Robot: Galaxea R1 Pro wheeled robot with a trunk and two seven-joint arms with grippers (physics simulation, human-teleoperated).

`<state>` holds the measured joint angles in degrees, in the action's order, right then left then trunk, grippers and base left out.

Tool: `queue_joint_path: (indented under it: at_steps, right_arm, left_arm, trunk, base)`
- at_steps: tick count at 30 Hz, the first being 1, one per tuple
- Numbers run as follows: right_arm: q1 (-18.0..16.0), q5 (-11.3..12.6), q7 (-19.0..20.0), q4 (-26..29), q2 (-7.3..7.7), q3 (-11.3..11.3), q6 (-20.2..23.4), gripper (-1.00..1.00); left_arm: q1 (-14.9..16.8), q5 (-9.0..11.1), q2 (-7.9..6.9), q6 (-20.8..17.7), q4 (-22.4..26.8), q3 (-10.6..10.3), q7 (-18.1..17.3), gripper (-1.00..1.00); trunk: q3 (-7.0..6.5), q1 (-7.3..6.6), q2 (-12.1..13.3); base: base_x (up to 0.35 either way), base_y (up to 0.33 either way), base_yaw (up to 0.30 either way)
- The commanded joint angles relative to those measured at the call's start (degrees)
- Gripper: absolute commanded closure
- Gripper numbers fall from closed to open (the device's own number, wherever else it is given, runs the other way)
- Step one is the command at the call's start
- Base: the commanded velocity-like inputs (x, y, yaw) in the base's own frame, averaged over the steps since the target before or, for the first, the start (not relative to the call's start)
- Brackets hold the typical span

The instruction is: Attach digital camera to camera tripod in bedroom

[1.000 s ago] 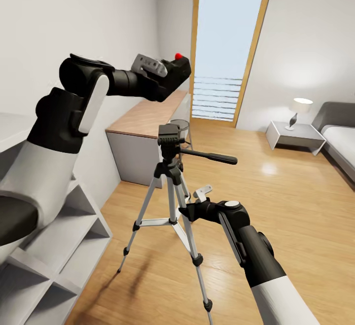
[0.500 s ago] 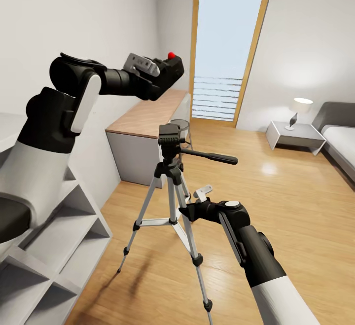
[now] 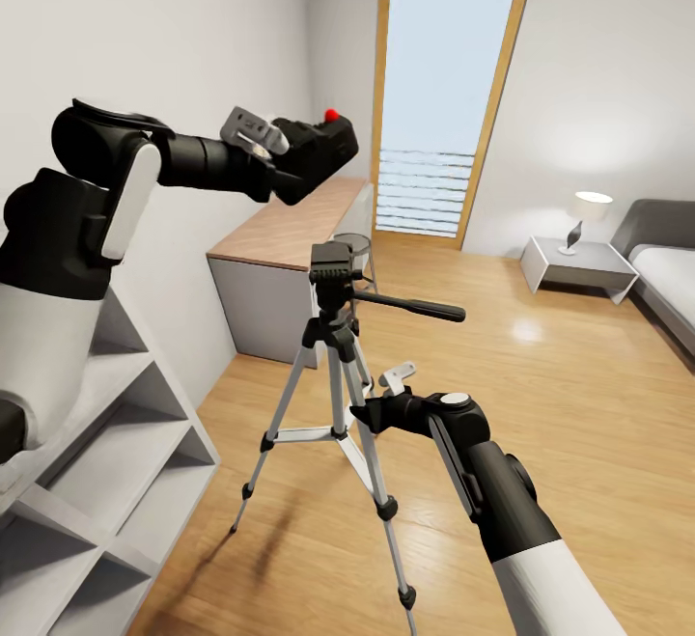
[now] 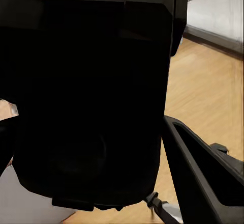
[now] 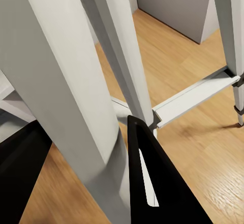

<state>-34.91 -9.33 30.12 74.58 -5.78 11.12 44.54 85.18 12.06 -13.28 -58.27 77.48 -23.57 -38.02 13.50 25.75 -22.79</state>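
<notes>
Black boxy digital camera with a red button (image 3: 323,142) is pinched in the left tool (image 3: 294,158), up at 12 o'clock above the silver-legged tripod's black head (image 3: 331,264). Probably rigid, light, a bit slick, so hold its sides. Its underside is hidden. Right tool (image 3: 372,402) sits spread around a leg.

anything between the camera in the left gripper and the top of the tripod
Nothing. In the head view the camera hangs above the tripod head, with only open air between them and the desk behind.
</notes>
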Motion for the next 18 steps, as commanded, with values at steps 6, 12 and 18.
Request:
queue_joint_path:
  at_steps: [6, 12, 18]
  right_arm:
    - [-0.1, -1.1, 0.5, 0.1, -0.02, 0.0, -0.1, 1.00]
    - [-0.1, -1.1, 0.5, 0.1, -0.02, 0.0, -0.1, 1.00]
    - [-0.1, -1.1, 0.4, 0.1, -0.02, 0.0, -0.1, 1.00]
  left_arm:
    - [0.1, 0.1, -2.40, 3.7, 0.3, -0.1, -5.4, 1.00]
    - [0.1, -0.1, -4.90, 8.5, -0.2, -0.1, -12.1, 1.00]
    - [0.1, -0.3, -6.88, 11.7, -1.0, -0.1, -15.1, 1.00]
  trunk:
    - [0.11, 0.03, -0.1]
    - [0.11, 0.03, -0.1]
    - [0.11, 0.03, -0.1]
  base:
    - [0.000, 0.000, 0.000]
    - [0.000, 0.000, 0.000]
    - [0.000, 0.000, 0.000]
